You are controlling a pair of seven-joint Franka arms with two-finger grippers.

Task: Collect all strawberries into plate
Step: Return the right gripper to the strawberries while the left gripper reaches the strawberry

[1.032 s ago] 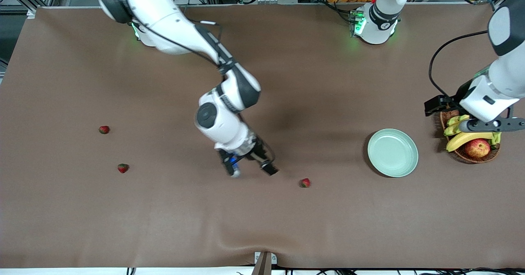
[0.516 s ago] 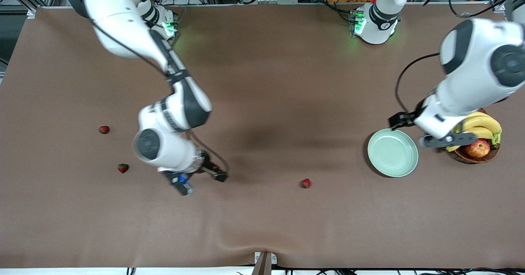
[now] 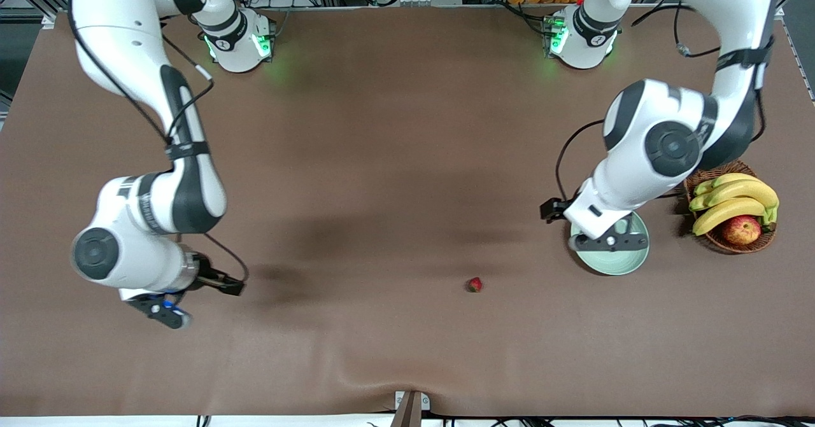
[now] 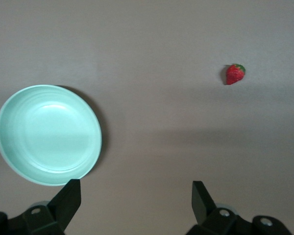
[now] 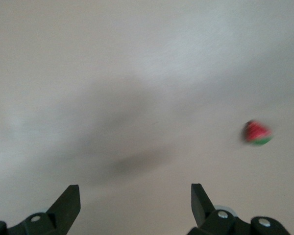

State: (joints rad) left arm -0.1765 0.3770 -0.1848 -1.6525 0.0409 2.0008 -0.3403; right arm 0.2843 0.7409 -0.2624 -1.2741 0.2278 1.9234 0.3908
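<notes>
One strawberry [image 3: 474,284], red with a green cap, lies on the brown table, nearer the front camera than the mint-green plate [image 3: 621,261]. The left wrist view shows this strawberry [image 4: 234,74] and the plate [image 4: 49,132], which holds nothing. My left gripper [image 3: 576,226] hangs over the plate's edge, and in its wrist view the left gripper [image 4: 137,196] is open and holds nothing. My right gripper [image 3: 204,303] is up near the right arm's end, open and holding nothing [image 5: 135,198]. Its wrist view shows a blurred strawberry [image 5: 257,132] on the cloth. The right arm hides that patch of table in the front view.
A brown wicker basket [image 3: 726,242] with bananas [image 3: 732,201] and a red-yellow apple [image 3: 742,228] stands beside the plate at the left arm's end. The cloth bulges slightly at the table edge nearest the front camera.
The right arm swept from mid-table to its own end of the table, covering two strawberries seen earlier. The left arm moved from over the basket to over the plate. Both grippers stayed open.
</notes>
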